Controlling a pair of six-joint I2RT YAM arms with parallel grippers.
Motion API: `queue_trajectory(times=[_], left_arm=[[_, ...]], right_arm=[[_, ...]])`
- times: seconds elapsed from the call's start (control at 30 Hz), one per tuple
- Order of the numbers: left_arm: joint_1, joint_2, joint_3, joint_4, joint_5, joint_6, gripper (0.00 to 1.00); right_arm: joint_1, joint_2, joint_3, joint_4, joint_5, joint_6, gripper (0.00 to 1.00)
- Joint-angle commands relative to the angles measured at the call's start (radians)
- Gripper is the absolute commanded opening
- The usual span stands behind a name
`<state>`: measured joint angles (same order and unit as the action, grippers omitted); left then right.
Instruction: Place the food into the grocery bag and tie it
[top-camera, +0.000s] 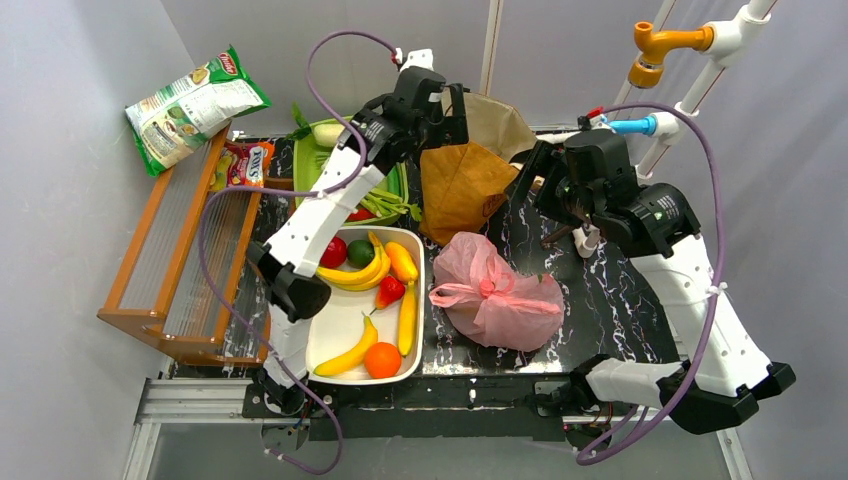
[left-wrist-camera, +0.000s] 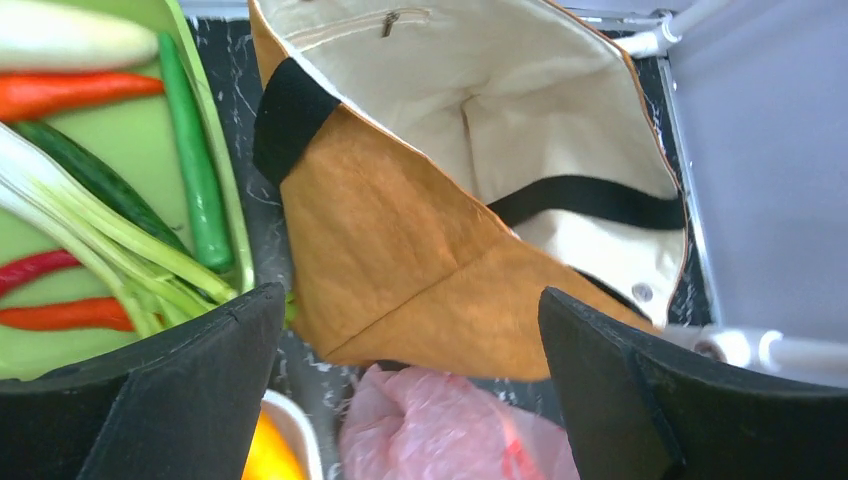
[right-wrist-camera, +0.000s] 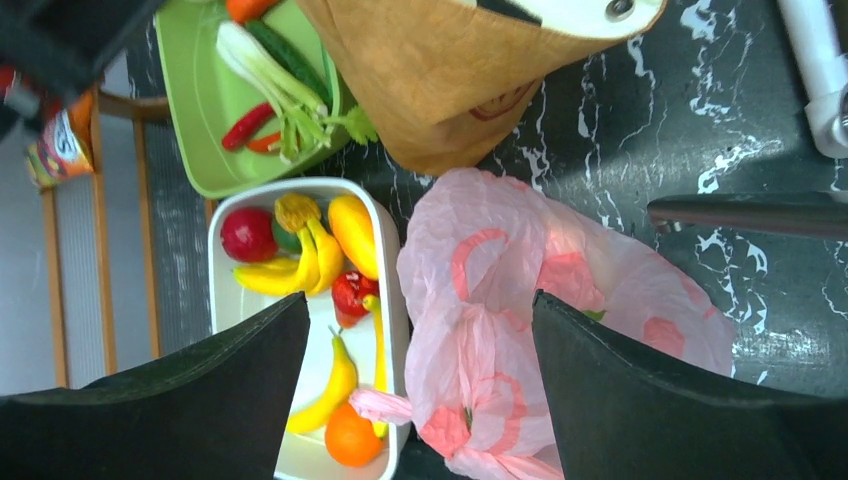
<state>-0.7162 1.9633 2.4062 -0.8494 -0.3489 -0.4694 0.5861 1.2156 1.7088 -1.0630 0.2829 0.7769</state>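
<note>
While the left claw (left-wrist-camera: 408, 312) and right claw (right-wrist-camera: 420, 305) both gape empty, the grocery bag (top-camera: 512, 312), limp slippery film, looks best taken by its bunched handles (top-camera: 488, 287).

A pink grocery bag (top-camera: 495, 292) lies on the black marbled worktop (top-camera: 620, 290), its handles gathered into a knot on top. Just left of it, a white tray (top-camera: 340, 325) holds toy fruits: bananas (top-camera: 352, 273), an orange (top-camera: 382, 360) at the near end, and a red ball (top-camera: 334, 252) beside a green piece (top-camera: 360, 253) at the far end. Behind the pink bag stands a brown paper bag (top-camera: 462, 185), with the left gripper (top-camera: 452, 105) over its mouth. The right gripper (top-camera: 535, 178) hangs just right of that bag. A green tray (top-camera: 310, 165) of vegetables sits behind the white one, and a crisp packet (top-camera: 190, 108) rests on a wooden rack (top-camera: 175, 270) at far left.
</note>
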Motion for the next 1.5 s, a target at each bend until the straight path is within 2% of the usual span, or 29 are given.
queue_trajectory(times=[0.0,0.13,0.43,0.53,0.6,0.7,0.77,0.83,0.97,1.0,1.17,1.33,1.47], left_arm=[[0.034,0.040,0.061,0.002,-0.020,-0.223,0.98],[0.066,0.090,0.052,0.038,-0.017,-0.345,0.98],[0.135,0.176,0.064,0.116,0.010,-0.434,0.97],[0.154,0.196,0.055,0.144,0.044,-0.467,0.88],[0.164,0.203,0.038,0.182,0.077,-0.478,0.78],[0.167,0.213,0.027,0.214,0.093,-0.476,0.73],[0.169,0.223,0.025,0.223,0.101,-0.476,0.65],[0.173,0.216,-0.003,0.258,0.112,-0.467,0.50],[0.175,0.173,-0.086,0.337,0.135,-0.446,0.04],[0.175,0.157,-0.097,0.338,0.142,-0.441,0.00],[0.174,0.049,-0.217,0.343,0.196,-0.433,0.00],[0.175,-0.144,-0.470,0.409,0.231,-0.417,0.00],[0.174,-0.263,-0.594,0.430,0.289,-0.387,0.00]], right_arm=[[-0.008,-0.035,-0.083,0.087,-0.119,-0.081,0.89],[-0.008,-0.057,-0.115,0.110,-0.156,-0.094,0.89],[-0.008,-0.054,-0.151,0.125,-0.183,-0.085,0.90],[-0.008,-0.048,-0.150,0.122,-0.196,-0.081,0.90],[-0.008,-0.044,-0.156,0.115,-0.200,-0.069,0.90],[-0.008,-0.047,-0.168,0.110,-0.207,-0.059,0.90],[-0.008,-0.050,-0.173,0.103,-0.206,-0.059,0.90],[-0.008,-0.057,-0.182,0.101,-0.204,-0.056,0.90],[-0.008,-0.089,-0.229,0.146,-0.232,-0.074,0.90],[-0.008,-0.096,-0.239,0.163,-0.250,-0.087,0.90],[-0.006,-0.092,-0.230,0.203,-0.333,-0.150,0.90],[-0.007,-0.070,-0.178,0.255,-0.410,-0.240,0.89],[-0.006,-0.060,-0.145,0.317,-0.434,-0.330,0.88]])
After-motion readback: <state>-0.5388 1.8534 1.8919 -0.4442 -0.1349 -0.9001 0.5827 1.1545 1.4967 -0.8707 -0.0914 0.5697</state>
